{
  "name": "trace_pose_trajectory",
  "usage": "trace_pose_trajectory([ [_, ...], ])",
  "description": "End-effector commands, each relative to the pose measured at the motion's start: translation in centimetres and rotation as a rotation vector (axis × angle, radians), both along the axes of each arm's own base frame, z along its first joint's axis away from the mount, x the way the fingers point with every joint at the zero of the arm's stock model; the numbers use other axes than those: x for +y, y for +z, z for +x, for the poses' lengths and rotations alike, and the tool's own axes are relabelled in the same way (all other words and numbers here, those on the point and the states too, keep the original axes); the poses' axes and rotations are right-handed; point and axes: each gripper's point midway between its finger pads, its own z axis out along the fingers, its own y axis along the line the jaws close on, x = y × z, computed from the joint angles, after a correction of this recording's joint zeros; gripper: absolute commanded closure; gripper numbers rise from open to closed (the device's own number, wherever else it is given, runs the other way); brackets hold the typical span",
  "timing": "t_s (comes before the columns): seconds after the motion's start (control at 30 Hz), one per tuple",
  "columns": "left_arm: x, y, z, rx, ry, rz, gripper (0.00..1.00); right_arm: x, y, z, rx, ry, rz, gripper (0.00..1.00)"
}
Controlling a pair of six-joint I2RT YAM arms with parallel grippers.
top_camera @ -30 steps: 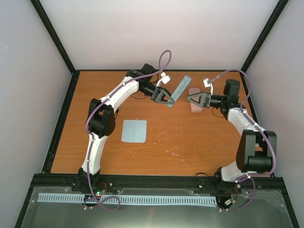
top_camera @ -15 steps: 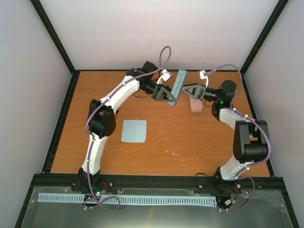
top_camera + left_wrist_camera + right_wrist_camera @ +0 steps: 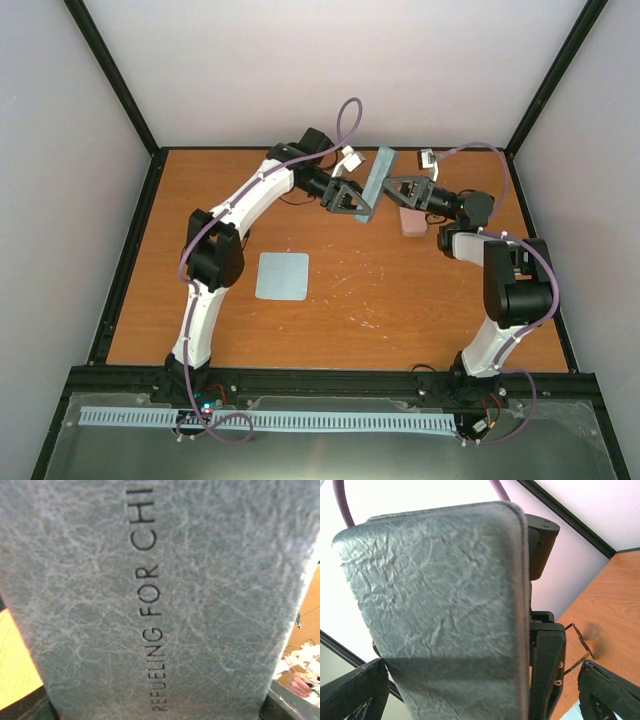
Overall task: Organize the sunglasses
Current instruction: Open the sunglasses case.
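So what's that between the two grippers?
A blue-grey glasses case, tilted and gripped by the left gripper; the open right gripper faces it. The top view shows this best.

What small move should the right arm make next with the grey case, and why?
Probably the right pincer should ease forward and close on the free upper part of the grey case. The left pincer holds its lower part off the table; the right one is open, its fingers on either side of the case.
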Motion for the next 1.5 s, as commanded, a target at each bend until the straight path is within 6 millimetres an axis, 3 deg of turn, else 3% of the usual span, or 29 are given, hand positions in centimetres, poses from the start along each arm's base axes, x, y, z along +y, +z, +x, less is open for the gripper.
trace_pose_trajectory([
  [0.0,-0.9,0.8,0.0,-0.063,-0.004,-0.014,0.56,0.7,2.9,-2.6,-0.178,0.038,0.021,0.00],
  [0.3,-1.2,-0.1,0.5,-0.063,0.010,0.013,0.57,1.5,2.5,-3.3,-0.159,0.083,0.004,0.00],
  [0.5,-1.0,0.1,0.6,-0.078,0.021,0.021,0.57,1.1,2.2,-2.3,-0.138,0.042,-0.008,0.00],
  [0.6,-0.5,0.7,1.1,-0.103,0.043,0.026,0.57,-0.7,0.8,-0.1,-0.110,-0.093,-0.095,0.00],
  [0.67,0.1,1.1,1.6,-0.117,0.065,0.029,0.58,-2.3,-0.6,1.9,-0.118,-0.270,-0.290,0.00],
  [0.73,0.8,1.3,2.2,-0.124,0.086,0.033,0.58,-4.1,0.0,3.2,-0.206,-0.481,-0.600,0.00],
  [0.77,1.1,1.5,2.5,-0.127,0.096,0.033,0.58,-4.9,1.6,3.5,-0.247,-0.543,-0.656,0.00],
  [0.9,1.8,1.6,3.2,-0.128,0.118,0.036,0.58,-7.2,3.7,3.5,-0.196,-0.591,-0.515,0.00],
  [1.0,2.0,1.4,3.5,-0.130,0.127,0.044,0.59,-8.4,2.5,4.3,0.025,-0.576,-0.322,0.00],
  [1.13,2.0,1.5,3.5,-0.143,0.133,0.050,0.59,-8.0,3.2,4.8,0.046,-0.504,-0.132,0.00],
  [1.27,2.1,1.4,3.4,-0.150,0.138,0.058,0.60,-6.2,2.3,4.8,0.022,-0.465,-0.261,0.00],
  [1.37,2.1,1.3,3.5,-0.144,0.137,0.058,0.60,-4.4,1.8,3.9,-0.001,-0.382,-0.321,0.06],
  [1.47,2.0,1.1,3.5,-0.129,0.132,0.055,0.60,-3.0,1.7,2.5,-0.047,-0.324,-0.344,0.03],
])
